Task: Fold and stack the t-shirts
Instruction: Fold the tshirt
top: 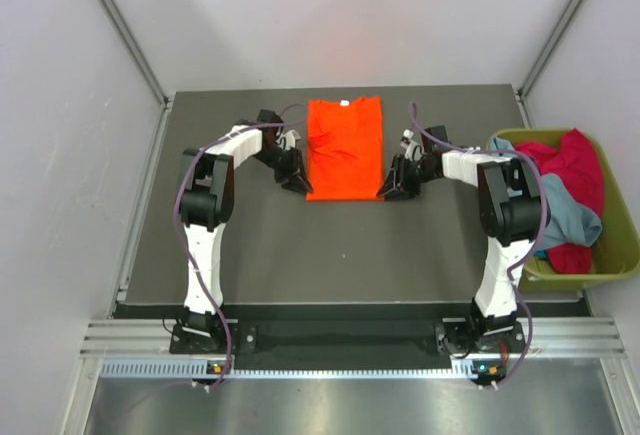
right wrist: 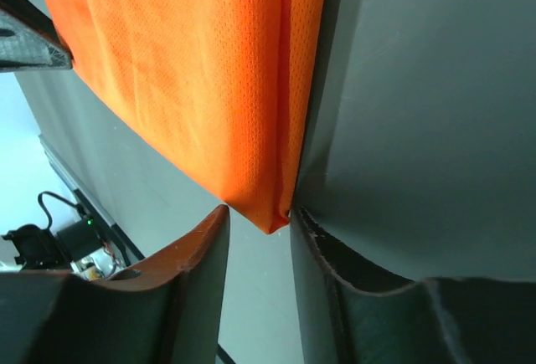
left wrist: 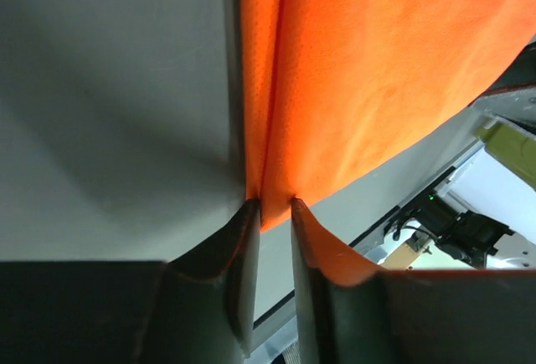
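An orange t-shirt (top: 345, 150) lies folded into a long strip at the back middle of the table, collar away from me. My left gripper (top: 297, 183) is down at its near left corner. In the left wrist view the jaws (left wrist: 272, 207) stand narrow and are closing around the corner of the orange cloth (left wrist: 377, 71). My right gripper (top: 392, 191) is at the near right corner. There the jaws (right wrist: 258, 211) stand wider, around the folded corner (right wrist: 193, 71), which touches the right finger only. A magenta-red t-shirt (top: 580, 170) and a grey-blue one (top: 570, 217) lie heaped in the bin.
An olive-green bin (top: 612, 267) stands off the table's right edge, next to my right arm. The dark table (top: 340, 255) stretches bare between the shirt and the arm bases. White walls close in on three sides.
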Robot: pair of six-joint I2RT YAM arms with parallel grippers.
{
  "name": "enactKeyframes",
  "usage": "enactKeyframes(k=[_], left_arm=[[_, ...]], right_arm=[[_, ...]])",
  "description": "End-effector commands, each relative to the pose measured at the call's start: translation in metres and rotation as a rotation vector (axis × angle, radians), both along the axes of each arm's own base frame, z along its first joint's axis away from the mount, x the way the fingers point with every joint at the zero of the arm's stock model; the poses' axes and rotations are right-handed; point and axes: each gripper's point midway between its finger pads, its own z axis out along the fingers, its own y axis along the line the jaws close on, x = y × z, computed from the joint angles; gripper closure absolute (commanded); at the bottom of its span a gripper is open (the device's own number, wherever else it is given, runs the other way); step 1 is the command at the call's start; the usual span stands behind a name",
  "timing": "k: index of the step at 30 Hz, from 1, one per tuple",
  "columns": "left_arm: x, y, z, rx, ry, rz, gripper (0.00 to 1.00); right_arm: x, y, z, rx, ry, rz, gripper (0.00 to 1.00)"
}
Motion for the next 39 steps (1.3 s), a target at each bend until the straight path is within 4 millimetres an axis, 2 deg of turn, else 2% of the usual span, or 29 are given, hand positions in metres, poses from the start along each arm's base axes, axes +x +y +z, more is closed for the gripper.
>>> enactKeyframes(k=[1,5,8,9,11,15,18,20,23,27,28,30,33,34,39], left_arm=[[-0.006,0.003,-0.001,0.023,0.016,0.002,0.75],[-0.011,0.001,-0.003,0.008,0.034,-0.002,0.84],[-0.019,-0.004,-0.001,-0.016,0.056,-0.005,0.89],[-0.025,-0.006,0.002,-0.032,0.068,-0.008,0.95],[-0.03,-0.008,0.006,-0.046,0.078,-0.003,1.0],[-0.035,-0.009,0.018,-0.054,0.054,-0.005,1.0],[-0.032,-0.009,0.036,-0.049,-0.017,-0.012,1.0],[-0.036,-0.015,0.044,-0.049,-0.046,-0.039,1.0],[-0.048,-0.024,0.062,-0.047,-0.102,-0.091,1.0],[-0.07,-0.035,0.082,-0.01,-0.195,-0.17,1.0],[-0.079,-0.039,0.095,-0.014,-0.23,-0.201,1.0],[-0.089,-0.038,0.109,-0.001,-0.281,-0.22,1.0],[-0.1,-0.033,0.113,0.03,-0.308,-0.236,1.0],[-0.102,-0.03,0.121,0.034,-0.34,-0.242,1.0],[-0.106,-0.015,0.134,0.087,-0.398,-0.236,1.0]], right_arm=[[0.006,0.005,-0.005,0.009,-0.034,0.007,0.68],[0.006,0.011,-0.001,0.021,-0.048,0.021,0.8],[0.007,0.01,0.004,0.017,-0.059,0.021,0.95],[0.007,0.009,0.009,0.014,-0.075,0.025,1.0],[0.006,0.007,0.015,0.005,-0.093,0.029,1.0],[-0.004,0.004,0.033,0.001,-0.12,0.041,1.0],[-0.015,0.002,0.039,0.004,-0.131,0.045,1.0],[-0.019,-0.001,0.044,0.007,-0.137,0.041,1.0],[-0.025,-0.001,0.057,0.02,-0.168,0.043,1.0],[-0.034,-0.001,0.086,0.046,-0.221,0.038,1.0],[-0.039,-0.001,0.089,0.054,-0.214,0.038,1.0],[-0.046,-0.001,0.101,0.068,-0.231,0.035,1.0],[-0.056,-0.003,0.11,0.081,-0.253,0.027,1.0],[-0.06,-0.003,0.11,0.083,-0.248,0.024,1.0],[-0.07,-0.005,0.133,0.097,-0.284,0.016,1.0]])
